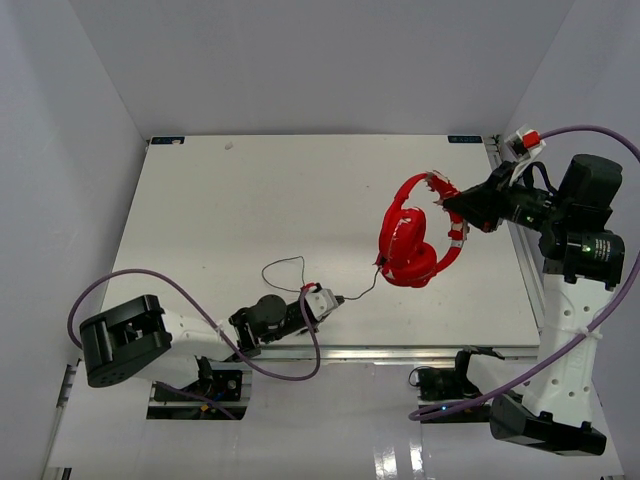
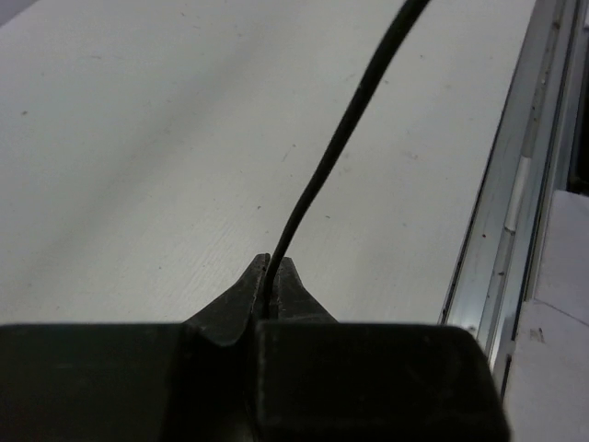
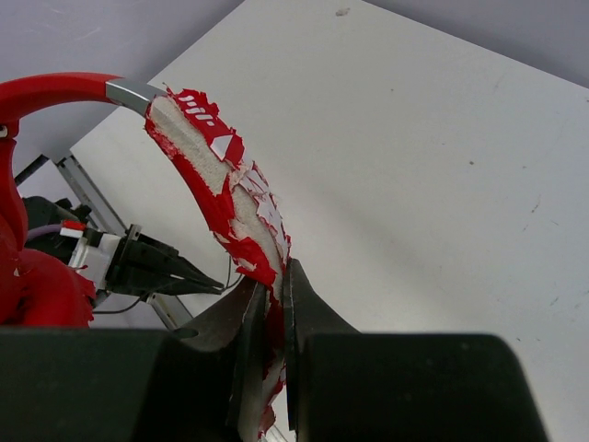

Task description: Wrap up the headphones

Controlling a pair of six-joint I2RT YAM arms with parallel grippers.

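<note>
1. The headphones (image 1: 415,240) are being held clear above the desk (image 1: 200,230). They are hanging just left of and below the right hand (image 1: 452,208), whose fingers are being pressed together on the headband (image 3: 216,184).
2. Just ahead of that hand, the headband's red covering is showing flaked and torn, and pale padding is being exposed.
3. The cord (image 2: 336,157), thin and black, is being pinched between the closed fingers of the left hand (image 1: 333,298). Ahead of this hand it is running up and being cut off by the wrist view's top edge.
4. On the far side of the left hand, a slack loop of cord is lying on the desk.
5. Small dark tags (image 1: 168,140) at the desk's far corners are being shown too small for any writing to be read.
6. The ear cups (image 3: 37,285) are being cut off at the left edge of the right wrist view.
</note>
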